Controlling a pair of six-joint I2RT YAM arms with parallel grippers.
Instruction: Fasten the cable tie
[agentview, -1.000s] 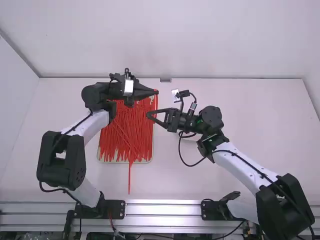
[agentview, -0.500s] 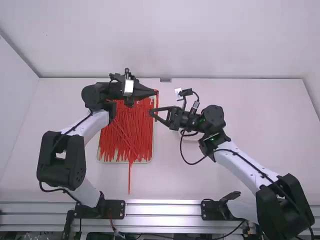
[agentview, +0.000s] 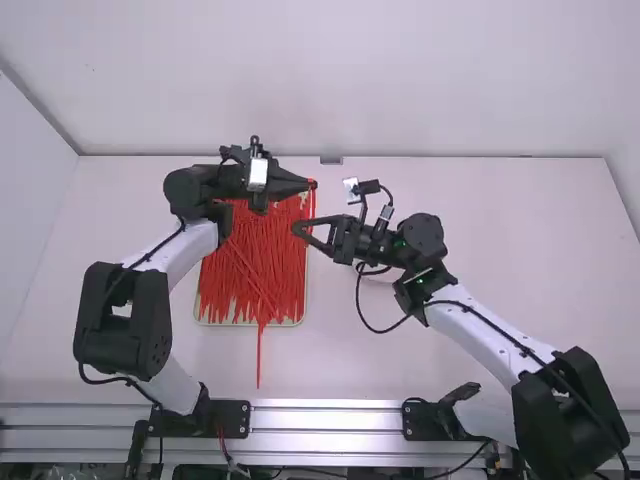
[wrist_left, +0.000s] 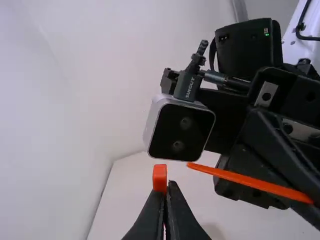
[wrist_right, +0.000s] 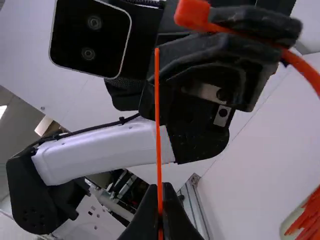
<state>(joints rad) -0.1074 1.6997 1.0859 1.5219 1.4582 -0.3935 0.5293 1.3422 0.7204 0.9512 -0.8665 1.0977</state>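
Nearest the arm bases, well short of both grippers: a loose tie (agentview: 258, 355) flat on the table (agentview: 520, 200), its far end reaching the near rim of the tray (agentview: 290, 322). On the tray, below both grippers: a heap of red ties (agentview: 250, 260).

Next, the right gripper (agentview: 298, 229), raised above the tray's right side and pointing left. Seen from its own wrist: right gripper (wrist_right: 159, 192) pinched narrow on the tie's thin tail (wrist_right: 157, 125). Tail standing straight out from between the fingers, toward the other gripper. Tip stopping just short of the head (wrist_right: 192, 15), not through it. From the head, thicker strap (wrist_right: 300, 65) bending away to one side.

Just beyond, tip near tip with the right one but apart: the left gripper (agentview: 305, 184), above the tray's far right corner and pointing right. Seen from its own wrist: left gripper (wrist_left: 164, 192) clamped tight on the tie just behind the square head (wrist_left: 159, 177), head poking out past the fingertips. Tail (wrist_left: 245, 182) slanting across the front of the right gripper, its tip just beside the head, a small gap between.

Farthest off, past the left gripper: bare table, then the white back wall (agentview: 400, 70).
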